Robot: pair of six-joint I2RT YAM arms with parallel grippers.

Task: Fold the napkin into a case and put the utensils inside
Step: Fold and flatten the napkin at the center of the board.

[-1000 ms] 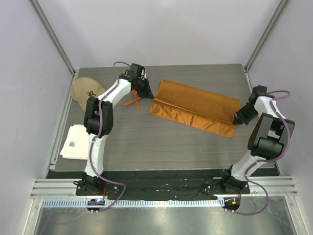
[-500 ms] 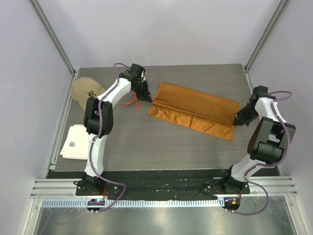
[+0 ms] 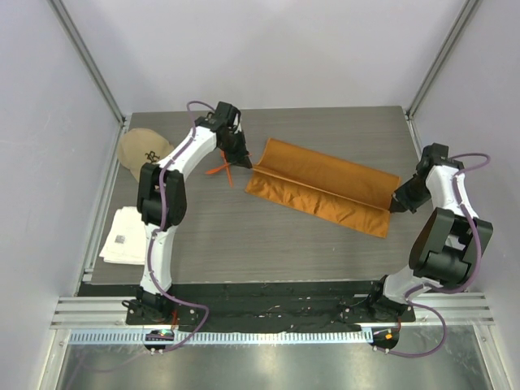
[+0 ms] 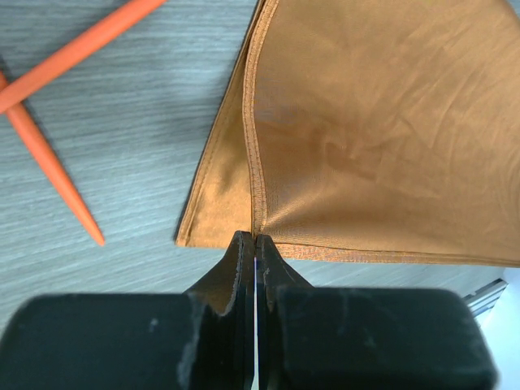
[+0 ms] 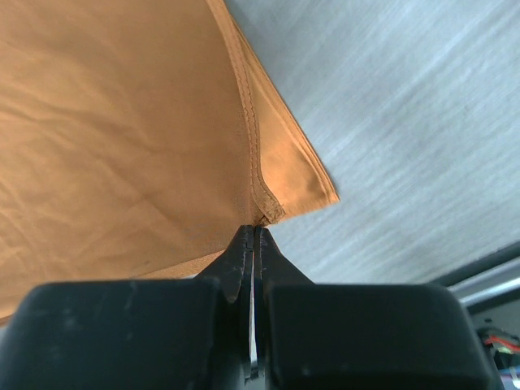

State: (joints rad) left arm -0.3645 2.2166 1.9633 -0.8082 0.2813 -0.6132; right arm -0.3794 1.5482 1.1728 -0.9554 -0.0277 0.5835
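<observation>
Left tool is down at the napkin, fingers pressed together on the hemmed edge at the cloth's left end. The left wrist view shows the hem running straight into the closed tips. Over on the other side, the right tool is clamped on the napkin's right end, a bunched corner of hem caught between its fingers. The rust-orange cloth lies folded into a long band slanting across the middle of the counter, its far layer lifted between the two grips. The utensils lie crossed on the counter just left of the napkin, not touching it. Further left sits a tan cap, with a white towel nearer the arms.
</observation>
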